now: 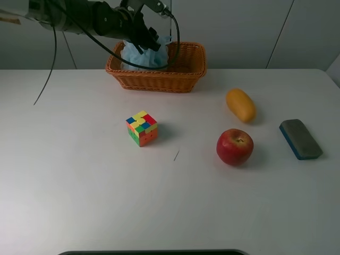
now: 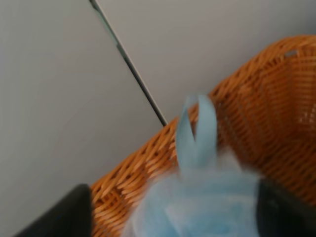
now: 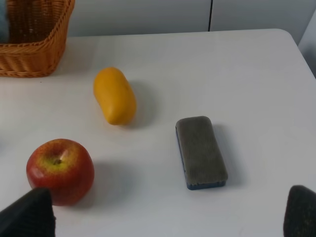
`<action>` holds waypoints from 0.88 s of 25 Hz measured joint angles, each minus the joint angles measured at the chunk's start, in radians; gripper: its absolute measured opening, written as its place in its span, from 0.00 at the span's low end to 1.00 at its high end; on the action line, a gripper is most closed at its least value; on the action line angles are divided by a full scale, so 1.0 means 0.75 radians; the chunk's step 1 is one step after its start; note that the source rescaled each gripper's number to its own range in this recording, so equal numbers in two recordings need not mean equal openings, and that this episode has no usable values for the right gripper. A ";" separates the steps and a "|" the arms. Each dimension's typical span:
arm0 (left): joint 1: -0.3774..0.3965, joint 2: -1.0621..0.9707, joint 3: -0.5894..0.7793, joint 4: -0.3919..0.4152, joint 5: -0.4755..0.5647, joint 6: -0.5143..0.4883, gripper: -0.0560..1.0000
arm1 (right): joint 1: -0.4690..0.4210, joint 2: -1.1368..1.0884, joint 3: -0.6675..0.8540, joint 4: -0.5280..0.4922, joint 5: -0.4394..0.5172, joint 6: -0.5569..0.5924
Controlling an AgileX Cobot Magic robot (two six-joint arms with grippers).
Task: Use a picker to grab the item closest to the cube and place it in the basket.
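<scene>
Left pincer (image 2: pixel 170 212): hangs over the left half of the basket (image 1: pixel 159 79), its dark fingers (image 2: pixel 54 215) spread. Wicker shows between one finger and the load, so the grip reads as released.

Blue item (image 1: pixel 142 54): a soft, crumpled, pale-blue cloth-like bundle that sits inside the basket, its top above the rim. Bunched as it is, no long axis can be told. A narrow flat loop (image 2: pixel 196 129) rises from it and points toward the basket's rim.

Basket: oblong, woven of orange-brown wicker, at the rear of the white counter (image 1: pixel 69 175), long side facing the room.

Cube (image 1: pixel 141 128): a glossy puzzle cube of many-coloured squares, one corner turned to the front, well apart from the basket.

Apple (image 1: pixel 234 146): round, smooth, red with a yellow patch at the stem.

Mango (image 1: pixel 240 104): a smooth yellow-orange oval just behind the apple, long axis slanting rear-left to front-right.

Eraser (image 1: pixel 300 138): a rounded oblong block, grey felt over a blue base, slanted like the mango.

Right pincer (image 3: pixel 163 215): fingers set wide, nothing between them.
</scene>
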 joint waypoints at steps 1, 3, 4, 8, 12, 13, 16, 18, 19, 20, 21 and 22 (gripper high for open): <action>0.000 0.000 0.000 -0.010 -0.009 -0.007 0.93 | 0.000 0.000 0.000 0.000 0.000 0.000; 0.000 -0.004 -0.002 -0.019 -0.012 -0.011 0.96 | 0.000 0.000 0.000 0.000 0.000 0.000; 0.000 -0.009 -0.002 -0.022 -0.009 -0.012 0.97 | 0.000 0.000 0.000 0.000 0.000 0.000; 0.000 -0.093 -0.002 0.037 0.121 -0.014 0.97 | 0.000 0.000 0.000 0.000 0.000 0.000; -0.003 -0.280 -0.002 0.164 0.491 -0.048 0.97 | 0.000 0.000 0.000 0.000 0.000 0.000; -0.003 -0.345 -0.002 0.227 0.586 -0.105 0.97 | 0.000 0.000 0.000 0.000 0.000 0.000; -0.009 -0.570 -0.002 0.406 0.904 -0.309 0.97 | 0.000 0.000 0.000 0.000 0.000 0.000; -0.009 -0.729 -0.002 0.536 1.095 -0.410 0.97 | 0.000 0.000 0.000 0.000 0.000 0.000; -0.009 -0.821 -0.002 0.599 1.173 -0.449 0.97 | 0.000 0.000 0.000 0.000 0.000 0.000; -0.009 -0.898 -0.002 0.647 1.250 -0.471 0.97 | 0.000 0.000 0.000 0.000 0.000 0.000; -0.009 -1.007 -0.002 0.701 1.354 -0.495 0.97 | 0.000 0.000 0.000 0.000 0.000 0.000; -0.009 -1.086 -0.003 0.749 1.428 -0.514 0.97 | 0.000 0.000 0.000 0.000 0.000 0.000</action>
